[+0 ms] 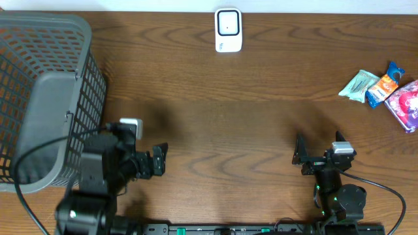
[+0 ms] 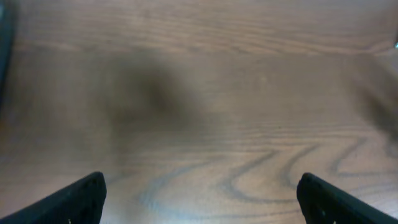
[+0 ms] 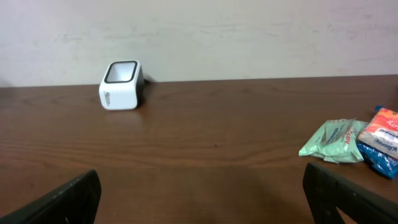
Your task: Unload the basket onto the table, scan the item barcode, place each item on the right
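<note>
Snack packets (image 1: 384, 88) lie at the right edge of the tabletop (image 1: 228, 111) — both tools are spread and empty.

Three packets sit bunched together: a green packet (image 1: 358, 85), a blue-and-orange packet (image 1: 384, 83) touching it, and a pink packet (image 1: 406, 104) just beside, cut off by the frame edge. The white scanner (image 1: 228, 30) stands at the far middle of the tabletop, well apart from the packets, with a dark-rimmed window on top. A grey mesh basket (image 1: 91, 72) fills the left side. The left tool (image 1: 159, 160) hovers near the basket's front corner with its fingers wide apart; its wrist view shows only bare wood between them. The right tool (image 1: 298, 150) sits at the near right — fingers likewise wide apart, holding nothing, with the scanner and packets ahead of it in its wrist view.
</note>
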